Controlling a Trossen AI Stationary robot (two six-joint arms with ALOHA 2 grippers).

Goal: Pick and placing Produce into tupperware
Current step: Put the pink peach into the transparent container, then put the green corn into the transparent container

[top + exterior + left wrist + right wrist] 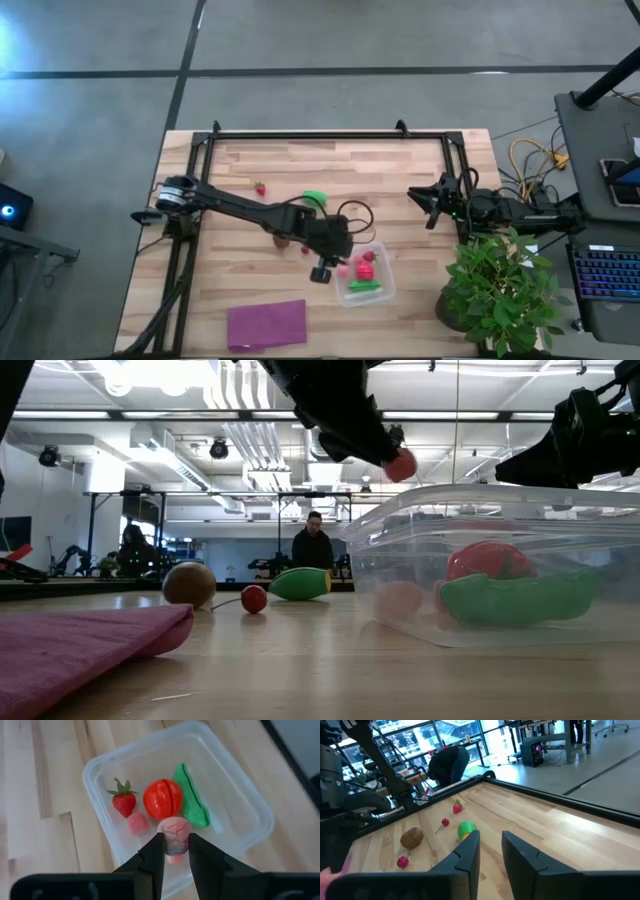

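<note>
My left gripper (174, 847) hangs over the far-left rim of the clear tupperware (383, 291), shut on a mottled pink ball (174, 835). The tupperware (240, 800) holds a strawberry (123, 801), a red ball (162, 799), a green oblong piece (192, 797) and a small pink berry (137, 823). A brown kiwi ball (189, 583), a small red berry (254, 598) and a second green piece (300, 583) rest on the table to the tupperware's left. Another strawberry (260, 188) lies farther off. My right gripper (490, 851) waits open at the table's right side. My left gripper pinches the pink ball (401, 463) between its two fingers (156, 851), one on either side of its middle. The fingers come from above, slanting down toward the tupperware. The ball is lifted clear, above the tupperware's rim.
A flat purple sheet (266, 324) lies near the table's near edge, left of the tupperware. A potted leafy plant (500, 290) stands at the near right corner. A black cable loop (356, 214) lies beyond the tupperware. People stand in the room behind (312, 545).
</note>
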